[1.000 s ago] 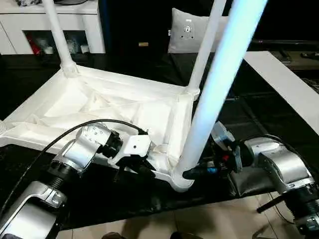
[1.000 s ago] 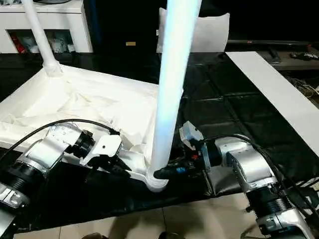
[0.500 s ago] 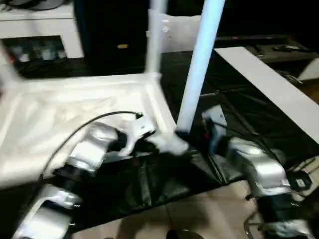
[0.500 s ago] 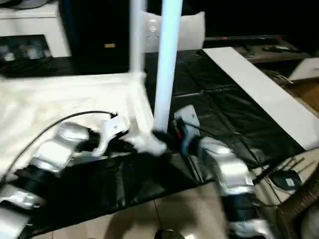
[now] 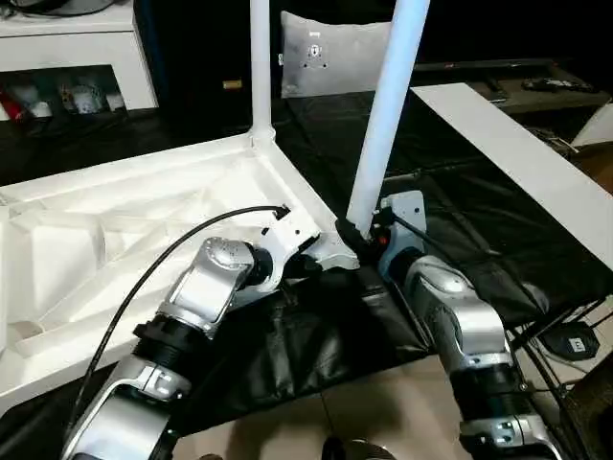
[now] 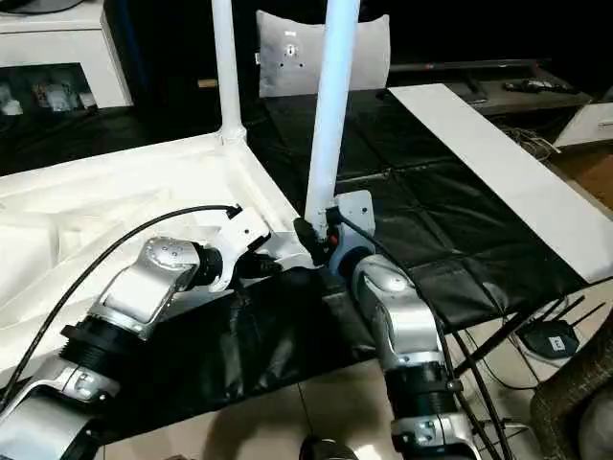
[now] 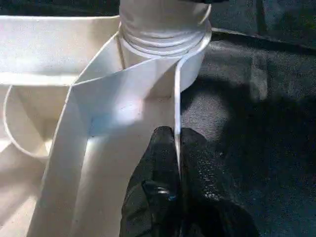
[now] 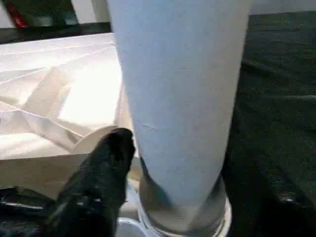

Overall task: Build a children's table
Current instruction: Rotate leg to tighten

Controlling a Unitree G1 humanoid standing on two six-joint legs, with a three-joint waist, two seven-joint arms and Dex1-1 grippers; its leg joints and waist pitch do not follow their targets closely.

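Observation:
The children's table top [image 5: 124, 240] lies upside down on a black mat, ribbed underside up. One white leg [image 5: 259, 67] stands in the far corner socket. A second leg [image 5: 385, 115] stands in the near corner socket [image 7: 165, 47]. My left gripper [image 5: 311, 261] is shut on the thin rim wall [image 7: 176, 123] of the top, just beside that near socket, one black finger [image 7: 155, 163] on each side of it. My right gripper [image 5: 356, 233] is at the base of the near leg [image 8: 182, 98], low against the socket.
A white-grey cushion [image 5: 335, 53] leans at the back. A flat white board [image 5: 517, 144] runs along the right. A white shelf unit [image 5: 67, 43] stands back left. The black mat [image 5: 316, 355] ends at tiled floor near me, with cables and a small black box [image 5: 575, 340] at right.
The head view has swung and settled, so the whole scene sits differently. My left gripper still pinches the rim and my right gripper stays at the near leg's base.

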